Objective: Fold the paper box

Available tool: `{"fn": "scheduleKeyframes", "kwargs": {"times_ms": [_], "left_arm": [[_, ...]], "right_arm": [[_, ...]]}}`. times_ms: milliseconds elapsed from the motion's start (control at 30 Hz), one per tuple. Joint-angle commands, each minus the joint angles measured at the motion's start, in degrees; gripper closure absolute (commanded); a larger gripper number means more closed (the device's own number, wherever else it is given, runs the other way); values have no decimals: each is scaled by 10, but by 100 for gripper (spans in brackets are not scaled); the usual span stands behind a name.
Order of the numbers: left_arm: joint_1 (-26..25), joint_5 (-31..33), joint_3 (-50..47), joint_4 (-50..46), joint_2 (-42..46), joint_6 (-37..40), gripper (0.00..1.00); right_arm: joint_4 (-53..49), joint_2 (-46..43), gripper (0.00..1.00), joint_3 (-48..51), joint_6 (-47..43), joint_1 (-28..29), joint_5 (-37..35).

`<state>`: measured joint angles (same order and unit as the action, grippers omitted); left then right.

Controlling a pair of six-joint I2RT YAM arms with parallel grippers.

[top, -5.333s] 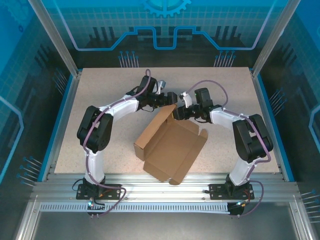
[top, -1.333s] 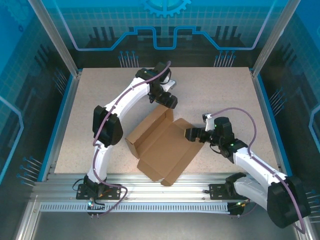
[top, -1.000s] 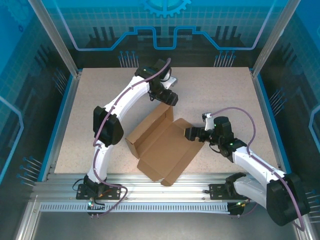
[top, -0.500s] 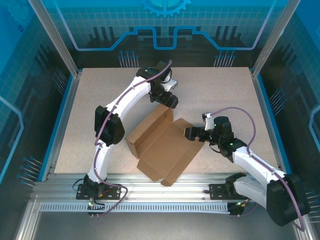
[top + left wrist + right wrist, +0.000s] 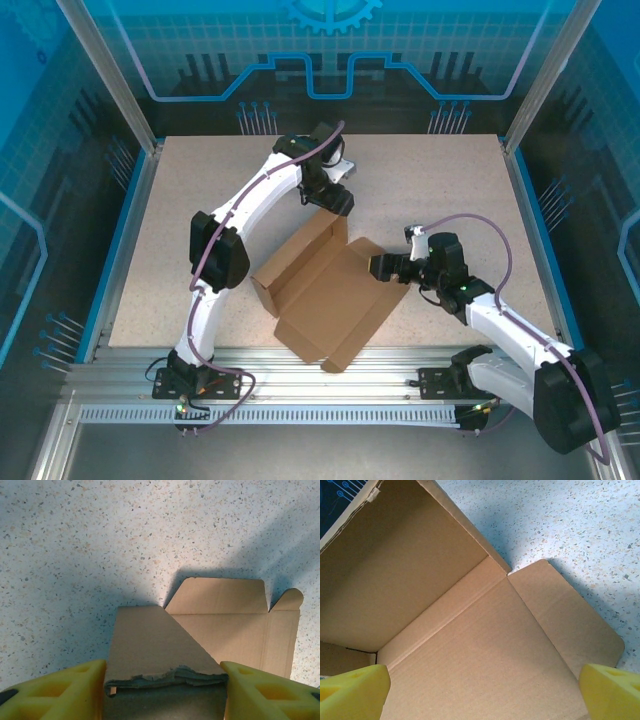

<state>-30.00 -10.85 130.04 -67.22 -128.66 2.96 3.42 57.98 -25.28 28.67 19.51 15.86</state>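
Left gripper (image 5: 164,676) hangs over the far end of the box (image 5: 330,295), its yellow fingers (image 5: 60,687) apart with the top edge of the raised wall (image 5: 145,645) between them. That edge is ragged and spans the whole gap, meeting a finger at each side. Whether the jaws press it or merely bracket it, I cannot tell. In the left wrist view the wall runs away from the fingers as a tapering brown strip. Beyond it more of the box shows: a panel (image 5: 227,630) ending in a wide flap (image 5: 220,594) and a small rounded tab (image 5: 286,600), with a notch between the two.

From above, the box sits near the middle of the table (image 5: 200,200), turned diagonally and opened out with its inside up. The long wall stands along its far-left side. The broad floor (image 5: 340,300) spreads toward the arms, its near corner reaching past the table's edge over the rail (image 5: 300,390).

Right gripper (image 5: 482,680) is at the box's right edge, released. Its fingers (image 5: 350,692) are wide apart at the lower corners of the right wrist view, with nothing clamped between them. Below it lies the floor with its crease lines, and the wall rises at upper left. A rounded side flap (image 5: 565,615) juts out over the speckled table. The two grippers are apart, the left at the wall's far tip and the right beside the floor's right side. Blue-lit enclosure panels (image 5: 330,60) stand around the table.
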Motion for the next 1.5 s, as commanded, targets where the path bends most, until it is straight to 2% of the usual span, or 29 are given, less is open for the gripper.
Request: {"fn": "scheduleKeyframes", "kwargs": {"times_ms": [0, 133, 267, 367, 433, 700, 933, 1367, 1467], "left_arm": [[5, -28, 14, -2, -6, -15, 41], [38, -81, -9, 28, 11, -51, 42], [86, -135, -57, 72, 38, -105, 42], [122, -175, -143, 154, 82, -159, 42], [146, -201, -220, 223, 113, -199, 42], [234, -236, -501, 500, 227, -349, 43], [280, -221, -664, 644, 292, -415, 43], [282, -143, -899, 815, 401, -493, 43], [281, -122, -944, 845, 421, -503, 43]], "right_arm": [[-25, 6, 2, -47, -14, -14, 26], [-78, 26, 2, -116, -38, -32, 81], [-146, 36, 2, -197, -73, -32, 104], [-208, 52, 5, -262, -103, -33, 98], [-244, 56, 12, -300, -117, -33, 88], [-315, 44, 16, -340, -111, -38, 76], [-284, 26, 19, -296, -41, -59, 26], [-351, 26, 15, -311, -113, -69, 0], [-359, 17, 14, -310, -126, -70, -29]]}}
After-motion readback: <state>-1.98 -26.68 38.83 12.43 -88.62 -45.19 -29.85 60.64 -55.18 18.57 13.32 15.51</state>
